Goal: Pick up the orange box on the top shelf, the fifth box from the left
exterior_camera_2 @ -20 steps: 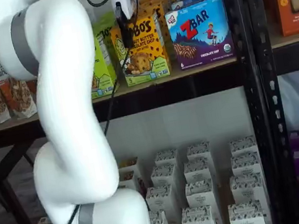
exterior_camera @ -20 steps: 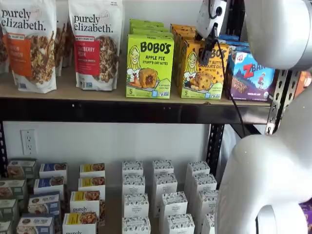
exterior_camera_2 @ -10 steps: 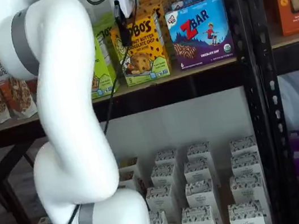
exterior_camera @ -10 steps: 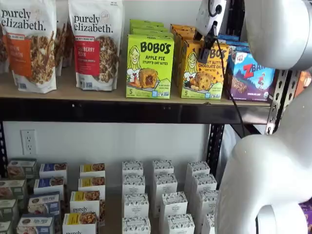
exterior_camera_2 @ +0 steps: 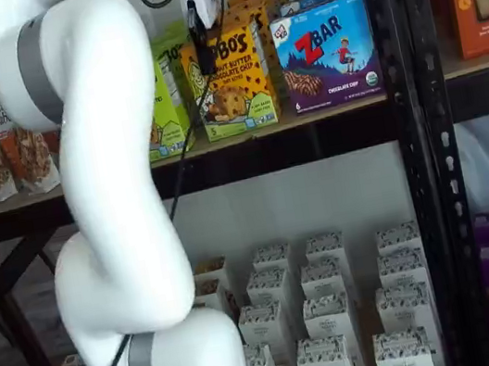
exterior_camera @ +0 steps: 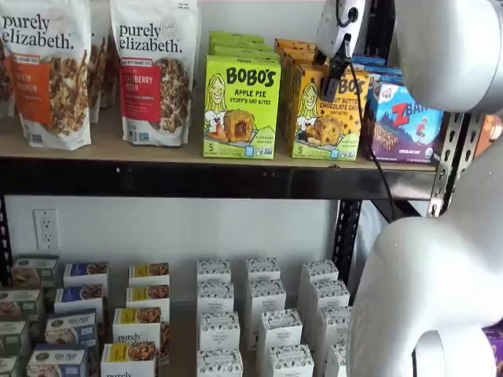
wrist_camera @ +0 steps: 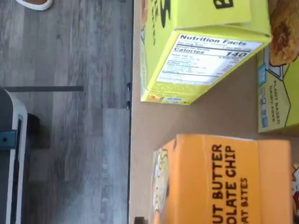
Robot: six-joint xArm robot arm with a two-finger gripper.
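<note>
In the wrist view we see a dark fingertip just showing at the bottom edge. The orange box (wrist_camera: 219, 179) fills the near part of the picture, its "BUTTER / CHOCOLATE CHIP" lettering turned sideways, and it stands on the tan board of the top shelf (wrist_camera: 145, 126). The lime-green box (wrist_camera: 201, 51) is its neighbour, with a strip of bare board between them. Past the shelf edge lies the grey floor (wrist_camera: 65, 116).

In a shelf view the gripper (exterior_camera: 330, 82) hangs from its white body in front of the orange box (exterior_camera: 324, 116). The fingers lie against the box's upper front face, so the box is just behind and below the fingers, standing upright with its long axis vertical. The lime-green box (exterior_camera: 240, 107) is off to one side of the fingers and the ZBar box (exterior_camera: 402, 124) to the other. We cannot tell whether the fingers are parted or closed, since they show as one dark shape.

In a shelf view from the other side, the gripper (exterior_camera_2: 199, 48) again sits at the top front corner of the orange box (exterior_camera_2: 229, 80), with the cable (exterior_camera_2: 185, 151) trailing down. Here too the fingers' state cannot be read.

Against half a second ago, little differs: the gripper sits at about the same spot and the box has not moved. We judge the grasp is not yet made.
</note>
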